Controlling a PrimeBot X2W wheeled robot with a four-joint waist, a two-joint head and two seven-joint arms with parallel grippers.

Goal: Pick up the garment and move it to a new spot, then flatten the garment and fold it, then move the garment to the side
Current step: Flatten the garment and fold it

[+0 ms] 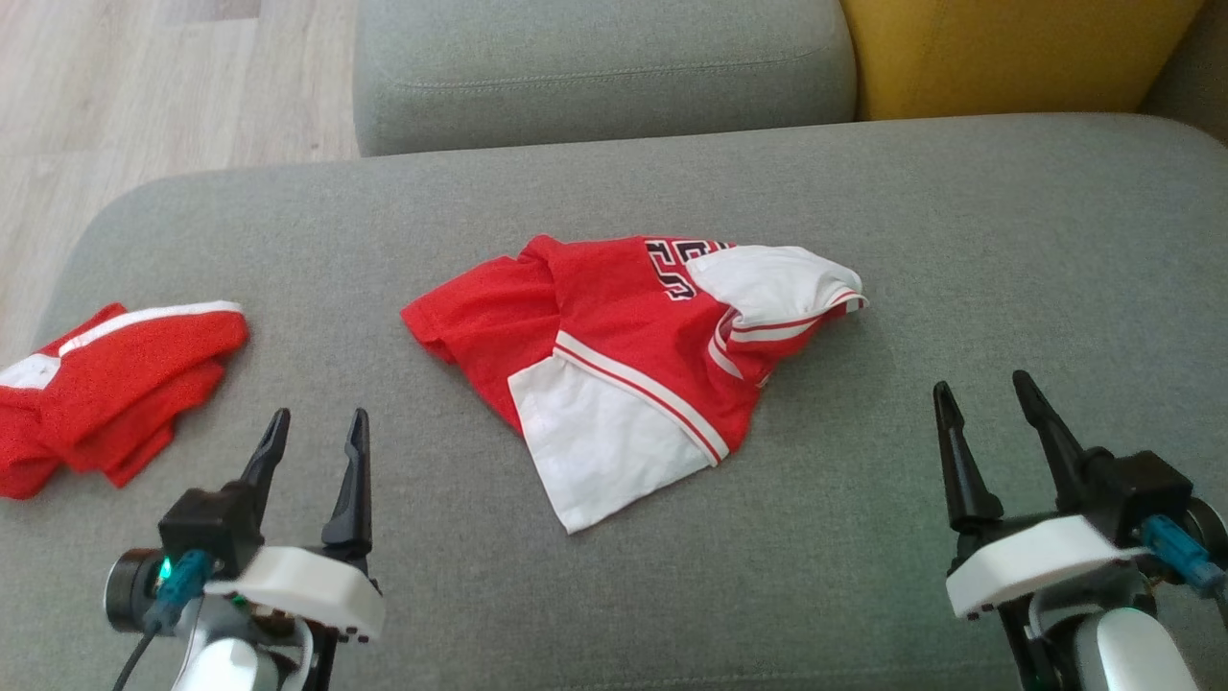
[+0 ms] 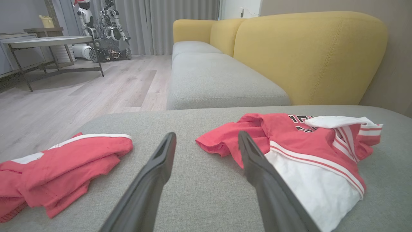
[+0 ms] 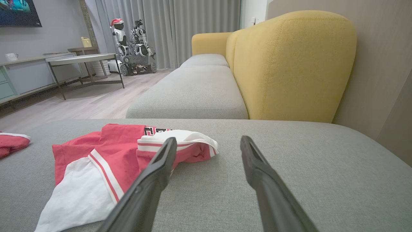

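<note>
At bottom left, the left gripper is seen wide open, empty, and judged nearer; the right gripper is likewise spread, nothing held. Farther on, a crumpled red-and-white fabric jersey is spotted at the left's two o'clock and the right's ten o'clock, mid grey sofa cushion.

The garment lies in the middle of the sofa seat. A second garment lies well apart at its left edge. The left claw stands before the gap between them, and the right claw stands right of the garment.
</note>
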